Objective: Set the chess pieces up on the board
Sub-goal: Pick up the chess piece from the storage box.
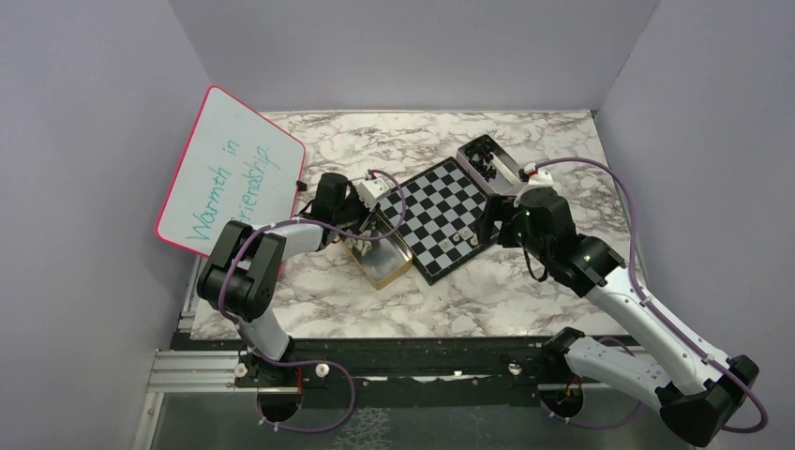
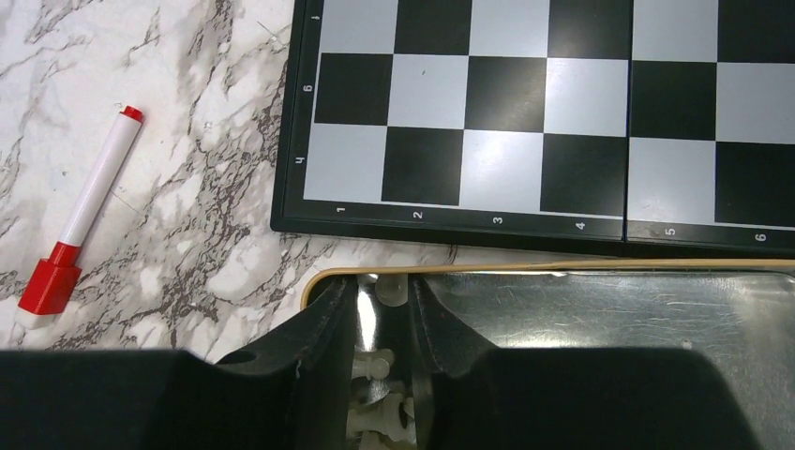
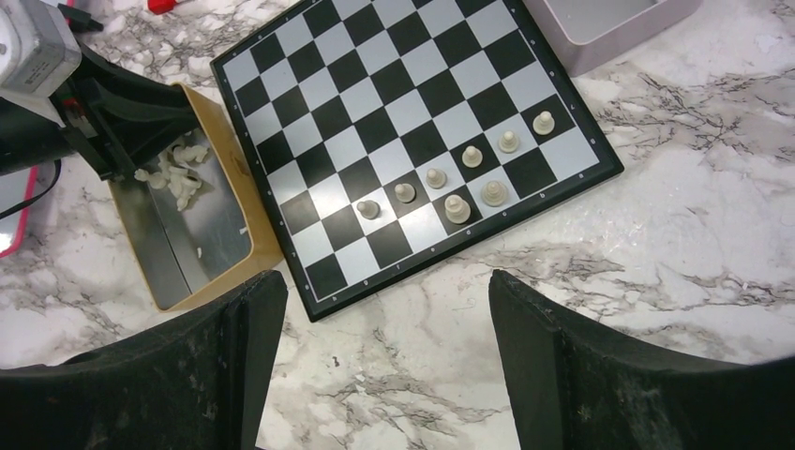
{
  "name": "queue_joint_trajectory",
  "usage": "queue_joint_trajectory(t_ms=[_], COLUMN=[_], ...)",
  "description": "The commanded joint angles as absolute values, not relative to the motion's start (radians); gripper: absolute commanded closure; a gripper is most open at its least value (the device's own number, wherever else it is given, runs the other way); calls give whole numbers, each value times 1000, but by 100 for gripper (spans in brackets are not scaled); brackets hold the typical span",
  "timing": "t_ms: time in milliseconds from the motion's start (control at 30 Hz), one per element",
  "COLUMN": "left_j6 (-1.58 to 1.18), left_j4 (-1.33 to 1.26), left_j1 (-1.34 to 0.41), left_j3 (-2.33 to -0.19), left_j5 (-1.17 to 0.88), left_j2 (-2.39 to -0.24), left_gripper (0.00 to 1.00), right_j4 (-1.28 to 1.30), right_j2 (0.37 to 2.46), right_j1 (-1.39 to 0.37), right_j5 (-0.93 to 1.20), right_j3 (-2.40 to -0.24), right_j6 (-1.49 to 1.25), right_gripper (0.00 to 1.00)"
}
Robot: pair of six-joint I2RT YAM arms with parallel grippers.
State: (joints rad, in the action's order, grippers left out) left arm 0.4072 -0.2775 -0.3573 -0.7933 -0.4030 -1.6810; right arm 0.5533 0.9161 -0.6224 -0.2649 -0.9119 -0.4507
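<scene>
The chequered board (image 1: 441, 211) lies at mid-table. Several pale chess pieces (image 3: 436, 177) stand in two short rows near its right corner. More pale pieces (image 3: 178, 169) lie heaped in a gold-rimmed tin (image 3: 239, 187) left of the board. My left gripper (image 2: 380, 283) reaches down into that tin (image 2: 562, 267), its jaws narrowly apart. One pale piece (image 2: 392, 291) sits between the fingertips, against the right finger, with a gap on its left side. My right gripper (image 3: 384, 281) hangs wide open above bare marble just off the board's right corner, with nothing in it.
A red-capped marker (image 2: 84, 225) lies on the marble left of the board. A pink-framed whiteboard (image 1: 230, 183) leans at the back left. A pale box with black pieces (image 1: 487, 159) sits behind the board's far corner.
</scene>
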Motion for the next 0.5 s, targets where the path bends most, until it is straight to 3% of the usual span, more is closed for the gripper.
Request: queue_joint_trajectory(t_ms=[0,467], left_j6=[425,468], left_j4=[-322,-322], left_j1=[-354,-360], left_j3=[-819,-822], left_j5=[-403,-436], left_j2=[-1704,-1706], left_gripper=[73,80], right_j4=[566,562], right_j2=[918,922], right_j1=[-624,-623], right_j5=[-288,-290], right_j3=[-942,-933], right_j6=[-439,-437], right_gripper=[16,16])
